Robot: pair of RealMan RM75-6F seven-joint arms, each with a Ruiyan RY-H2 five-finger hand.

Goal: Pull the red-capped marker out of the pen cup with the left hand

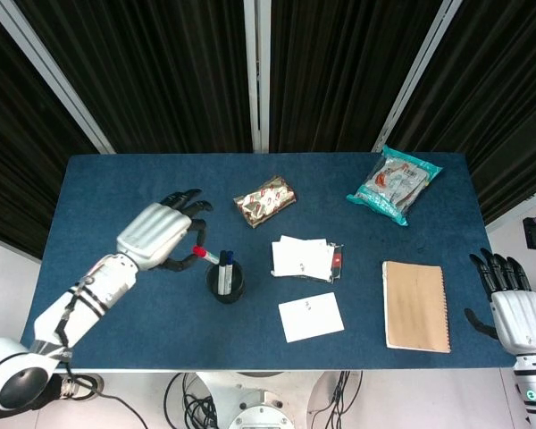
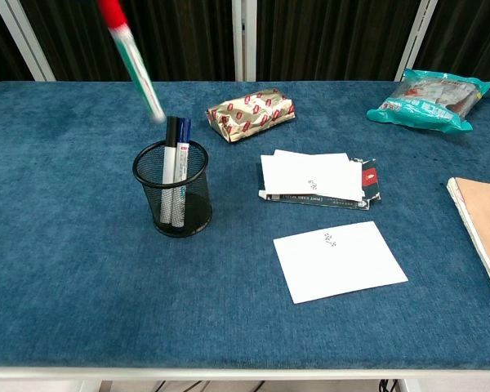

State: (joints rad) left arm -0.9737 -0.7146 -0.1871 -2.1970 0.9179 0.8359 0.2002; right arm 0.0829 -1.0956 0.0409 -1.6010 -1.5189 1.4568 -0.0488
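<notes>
My left hand is raised above the table, left of the black mesh pen cup, and pinches the red-capped marker near its cap. The marker hangs tilted in the air, its lower tip just above the cup rim; the hand itself is out of the chest view. A black-capped and a blue-capped marker still stand in the cup. My right hand rests open beyond the table's right edge, holding nothing.
A red-patterned packet lies behind the cup. A booklet with white cards, a loose white card, a tan notebook and a teal snack bag lie to the right on the blue table.
</notes>
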